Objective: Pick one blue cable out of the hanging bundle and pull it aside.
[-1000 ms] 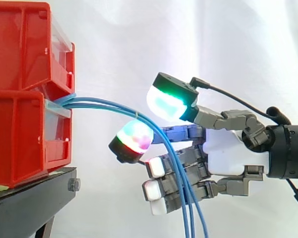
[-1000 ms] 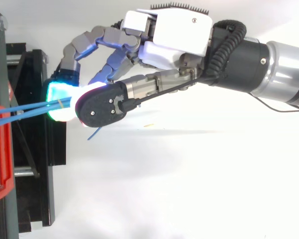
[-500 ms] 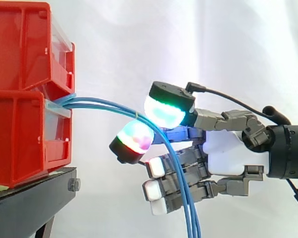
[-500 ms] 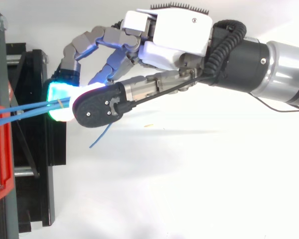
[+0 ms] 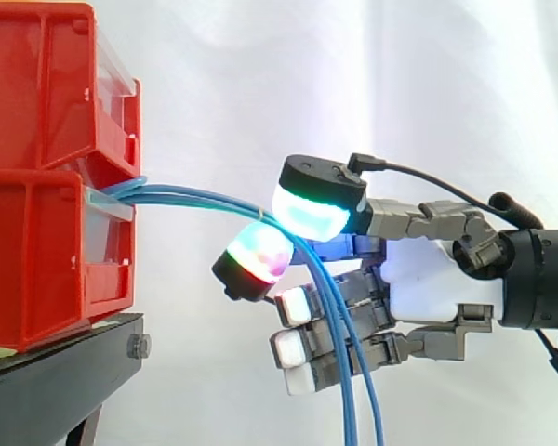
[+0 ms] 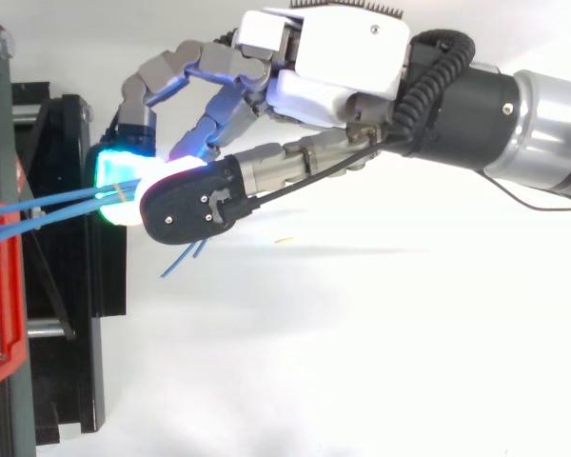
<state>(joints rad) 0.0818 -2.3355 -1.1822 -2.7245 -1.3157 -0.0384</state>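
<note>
A bundle of thin blue cables comes out between the two stacked red bins, arcs to the right and hangs down in front of the hand. The hand reaches in from the right. Its thumb pad glows green and a finger pad glows red and magenta; the two close on the cables at the bend from above and below. The other fingers stay half curled behind the hanging strands. In the top view the hand covers the pinch, and loose cable ends stick out below the thumb.
The bins rest on a black stand at the left, with a white curtain behind. In the top view the stand runs down the left edge; the white floor to the right of it is bare.
The thumb has come down onto the cables, closing the gap to the finger pad. The hand has shifted slightly, and the hanging strands and loose ends have swung.
</note>
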